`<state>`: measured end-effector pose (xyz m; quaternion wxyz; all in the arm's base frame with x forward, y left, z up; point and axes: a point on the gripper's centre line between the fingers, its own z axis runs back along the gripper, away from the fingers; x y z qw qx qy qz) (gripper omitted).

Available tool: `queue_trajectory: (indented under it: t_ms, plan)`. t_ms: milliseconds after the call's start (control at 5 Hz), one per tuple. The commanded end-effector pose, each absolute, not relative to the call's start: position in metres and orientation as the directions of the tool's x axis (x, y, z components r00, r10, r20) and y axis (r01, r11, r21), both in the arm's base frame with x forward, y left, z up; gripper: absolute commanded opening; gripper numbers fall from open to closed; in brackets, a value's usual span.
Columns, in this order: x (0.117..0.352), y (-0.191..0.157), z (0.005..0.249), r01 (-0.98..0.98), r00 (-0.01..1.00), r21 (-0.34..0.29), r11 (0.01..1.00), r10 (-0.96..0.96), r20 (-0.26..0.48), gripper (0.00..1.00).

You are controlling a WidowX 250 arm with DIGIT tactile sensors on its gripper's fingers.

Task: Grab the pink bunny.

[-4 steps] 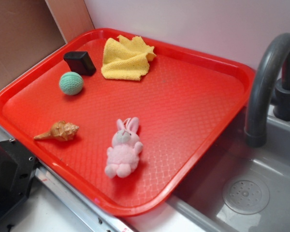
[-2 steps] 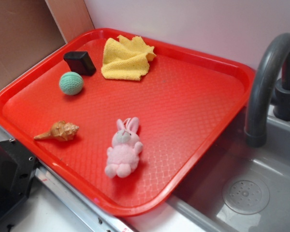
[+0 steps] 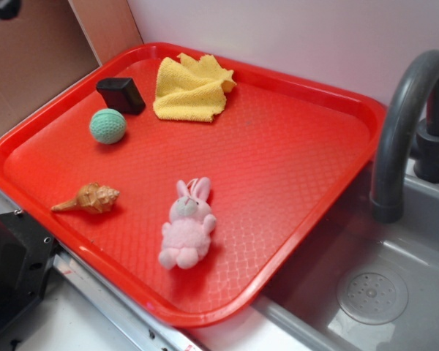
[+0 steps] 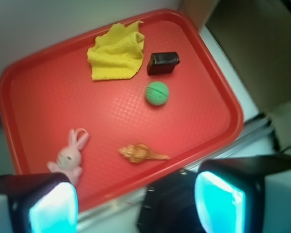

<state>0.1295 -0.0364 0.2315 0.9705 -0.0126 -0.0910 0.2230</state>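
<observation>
I am looking down through the wrist camera, where my gripper (image 4: 136, 204) is showing its two glowing cyan fingers (image 4: 53, 208) along the bottom edge of the frame, spread wide apart and holding nothing. Between and above them the red tray (image 4: 203, 92) is filling most of the view. The pink bunny (image 4: 69, 157) is lying at the lower left of that frame, just above the left finger, ears pointing up and to the right. A tan shell (image 4: 141, 154) is sitting to its right near the lower middle, apart from it. A teal ball (image 4: 157, 93) is resting above the shell, with a small black block (image 4: 163, 63) just above that, and a yellow cloth (image 4: 116, 52) is crumpled at the upper left of centre.

In the exterior view the pink bunny (image 3: 188, 223) is lying in the lower middle of the red tray (image 3: 314, 168), ears toward the top of the frame, touching none of the other items. The shell (image 3: 89, 198) is lying to its left. A grey faucet (image 3: 406, 124) is arching over a grey sink (image 3: 373, 292) at the right.
</observation>
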Motion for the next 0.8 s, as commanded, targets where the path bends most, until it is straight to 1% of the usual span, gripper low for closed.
queue_trajectory:
  t_ms: [0,200,400,600]
  plan:
    - [0.151,-0.083,0.199,-0.439,0.864,-0.209,0.874,0.475,0.17,1.0]
    - [0.16,-0.1,0.18,-0.366,0.904,-0.283,0.886,0.411,0.118,1.0]
    - [0.169,-0.115,0.156,-0.357,0.92,-0.292,0.888,0.387,0.054,1.0]
    - [0.174,-0.126,0.133,-0.349,0.927,-0.297,0.889,0.373,0.029,1.0]
